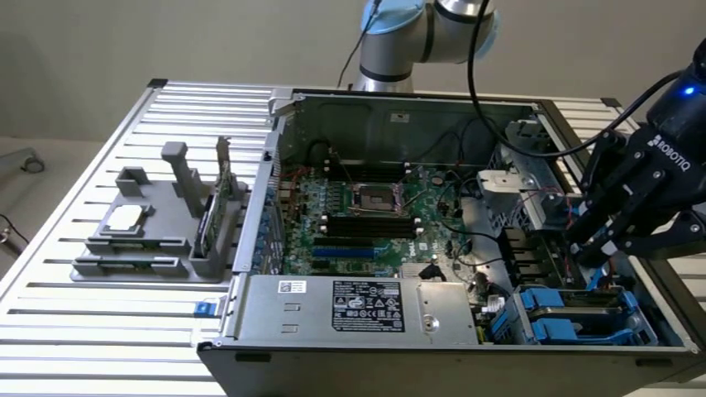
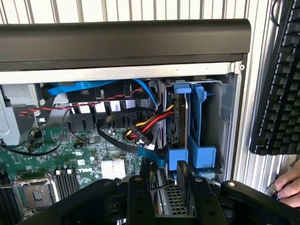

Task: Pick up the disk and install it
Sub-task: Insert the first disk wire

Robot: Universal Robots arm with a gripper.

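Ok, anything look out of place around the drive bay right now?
A person's hand rests beside the keyboard, close to the end effector. The disk sits straight in its blue carrier, not askew.

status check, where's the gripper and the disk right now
Gripper open, empty, just above the drive bay at the case's corner. Disk on edge in its blue carrier, seated in the bay. Cables bunched right beside it.

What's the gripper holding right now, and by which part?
Cannot tell. The gripper sits at the near end of the disk, which stands edge-on; a grip can't be confirmed.
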